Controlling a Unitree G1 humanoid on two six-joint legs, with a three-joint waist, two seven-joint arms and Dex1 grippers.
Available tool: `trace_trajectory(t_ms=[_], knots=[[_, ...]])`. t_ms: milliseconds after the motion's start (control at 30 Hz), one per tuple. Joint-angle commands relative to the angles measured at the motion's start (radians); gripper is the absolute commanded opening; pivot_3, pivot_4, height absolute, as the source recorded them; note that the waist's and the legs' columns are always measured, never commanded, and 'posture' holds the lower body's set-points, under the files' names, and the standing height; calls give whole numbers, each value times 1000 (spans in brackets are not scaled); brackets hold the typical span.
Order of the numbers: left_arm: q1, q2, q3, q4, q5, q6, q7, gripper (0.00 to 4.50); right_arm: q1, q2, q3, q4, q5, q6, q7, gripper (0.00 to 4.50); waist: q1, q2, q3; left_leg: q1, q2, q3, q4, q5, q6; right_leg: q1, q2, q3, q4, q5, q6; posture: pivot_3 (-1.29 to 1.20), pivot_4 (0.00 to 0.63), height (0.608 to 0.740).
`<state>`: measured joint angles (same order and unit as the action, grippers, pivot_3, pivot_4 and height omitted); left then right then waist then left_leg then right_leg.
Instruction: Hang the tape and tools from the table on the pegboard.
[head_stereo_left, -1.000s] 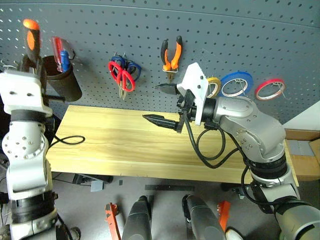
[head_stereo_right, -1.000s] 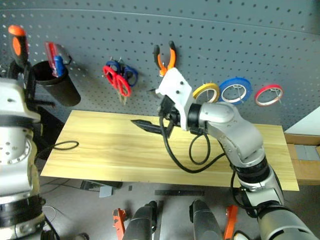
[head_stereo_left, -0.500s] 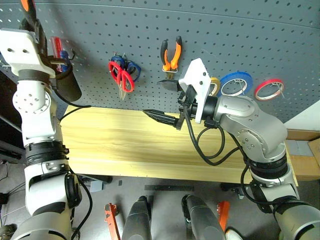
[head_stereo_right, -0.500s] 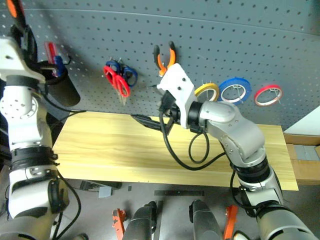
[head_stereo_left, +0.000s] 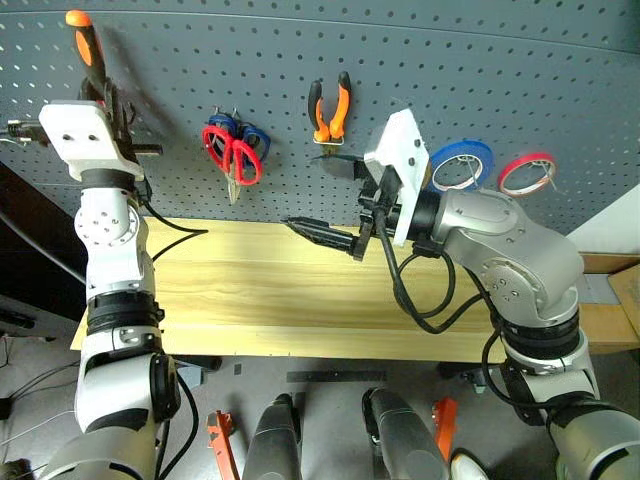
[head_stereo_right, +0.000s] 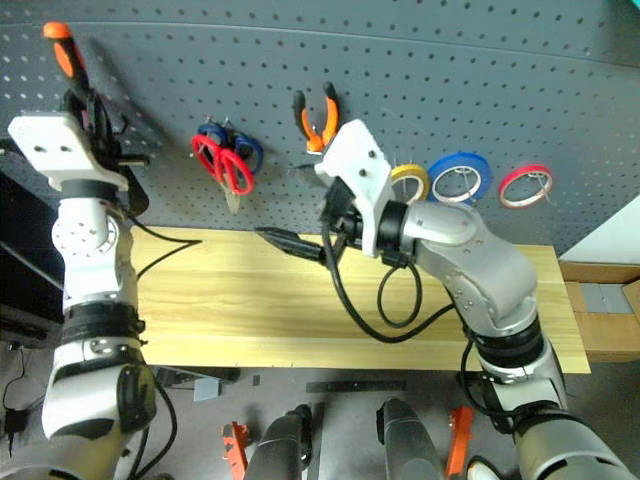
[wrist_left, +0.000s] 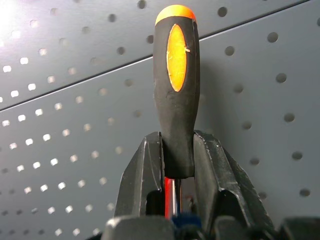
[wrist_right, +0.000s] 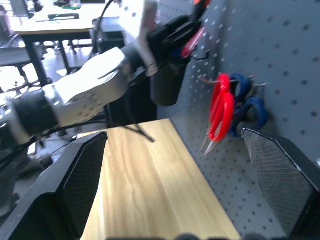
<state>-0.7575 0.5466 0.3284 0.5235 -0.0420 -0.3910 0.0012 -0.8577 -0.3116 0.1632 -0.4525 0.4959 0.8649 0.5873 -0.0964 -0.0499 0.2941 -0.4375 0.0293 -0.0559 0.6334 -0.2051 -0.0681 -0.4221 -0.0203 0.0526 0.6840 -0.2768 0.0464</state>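
My left gripper (head_stereo_left: 99, 88) is raised at the far left of the pegboard (head_stereo_left: 480, 70), shut on the screwdriver (wrist_left: 175, 90), whose orange-and-black handle sticks up past the fingers (wrist_left: 145, 170). On the pegboard hang the red-handled scissors (head_stereo_left: 228, 155), the pliers (head_stereo_left: 330, 105) and the yellow tape (head_stereo_right: 408, 180), the tape partly behind my right wrist. My right gripper (head_stereo_left: 325, 198) hovers open over the middle of the table (head_stereo_left: 240, 295), pointing left, nothing between its fingers.
Blue-handled scissors (wrist_right: 250, 107) hang behind the red ones. A blue roll (head_stereo_left: 460, 165) and a red roll (head_stereo_left: 525, 172) hang at the right. A black cup (wrist_right: 167, 82) with other screwdrivers is mounted under my left gripper. A black cable (head_stereo_left: 175, 225) trails onto the table's left end.
My left gripper has carried the screwdriver forward, closer to the pegboard and over the black cup. The right gripper has stayed open in place. The view has shifted slightly.
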Motion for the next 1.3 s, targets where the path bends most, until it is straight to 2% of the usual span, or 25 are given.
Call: trace_trajectory(t_ms=[33, 133, 500, 533, 733, 867, 933, 1033, 1167, 1233, 1300], knots=[[11, 11, 29, -108, -16, 7, 24, 482, -42, 14, -46, -8, 9, -50, -12, 4500, 0, 0, 0, 0, 0, 0, 1, 0, 0, 0, 0, 0, 0, 0, 0, -149, 186, 740], [24, 9, 36, -148, -12, 25, 43, 482, -46, 16, -48, 3, 4, -65, -11, 4500, 0, -2, -9, 0, 0, 0, 2, 0, 0, 0, 0, -1, 2, 0, 0, -146, 176, 740], [36, 2, 58, -231, -33, 73, 77, 4240, -46, 9, -44, 16, 7, -89, 2, 4500, 0, -2, -26, 0, -1, -2, 11, 0, 0, 1, -1, -3, 11, 0, 0, -139, 164, 740], [36, 1, 57, -238, -38, 76, 76, 4473, -45, 8, -44, 16, 7, -89, 3, 4500, -1, -2, -27, 0, -1, -2, 12, 0, 0, 1, -1, -3, 12, 0, 0, -139, 165, 740], [19, -11, 3, -350, -42, 117, 43, 4473, -40, -4, -50, 14, 8, -86, 2, 4500, -2, -3, -27, 1, -1, -3, 12, 0, 0, 1, 0, -4, 14, 0, 0, -137, 170, 740], [47, -31, -113, -479, -80, 171, -112, 4473, -13, -31, -75, -2, 25, -75, 7, 4500, 7, -3, -27, 1, -1, -3, 12, 0, 0, 2, -1, -5, 14, 0, 0, -134, 171, 740], [124, -45, -181, -571, -148, 267, -219, 4473, 31, -64, -91, -35, 38, -69, 18, 4500, 7, -1, -32, 1, -1, -3, 12, 0, 0, 2, -1, -5, 13, 0, 0, -133, 171, 740], [251, -58, -220, -677, -224, 430, -289, 4473, 105, -109, -103, -87, 51, -63, 18, 4500, 6, 7, -44, 1, -1, -2, 11, 0, 0, 2, -1, -4, 12, 0, 0, -131, 167, 740], [423, -86, -221, -798, -284, 719, -241, 4473, 242, -142, -124, -155, 49, -80, -4, 4500, -7, 9, -48, 3, 1, -2, 12, 0, 1, 2, 2, -3, 15, 0, 0, -125, 157, 740], [501, -103, -229, -848, -262, 795, -203, 4473, 330, -148, -126, -176, 23, -98, -29, 4500, -9, 16, -61, 4, 1, -3, 12, 0, 1, 4, 2, -4, 15, 0, 0, -122, 155, 740], [543, -130, -212, -869, -278, 841, -185, 4473, 409, -156, -109, -177, -22, -146, -43, 4500, -9, 17, -65, 10, 0, -3, 11, 0, 1, 11, 2, -3, 13, -1, 0, -118, 148, 740]])
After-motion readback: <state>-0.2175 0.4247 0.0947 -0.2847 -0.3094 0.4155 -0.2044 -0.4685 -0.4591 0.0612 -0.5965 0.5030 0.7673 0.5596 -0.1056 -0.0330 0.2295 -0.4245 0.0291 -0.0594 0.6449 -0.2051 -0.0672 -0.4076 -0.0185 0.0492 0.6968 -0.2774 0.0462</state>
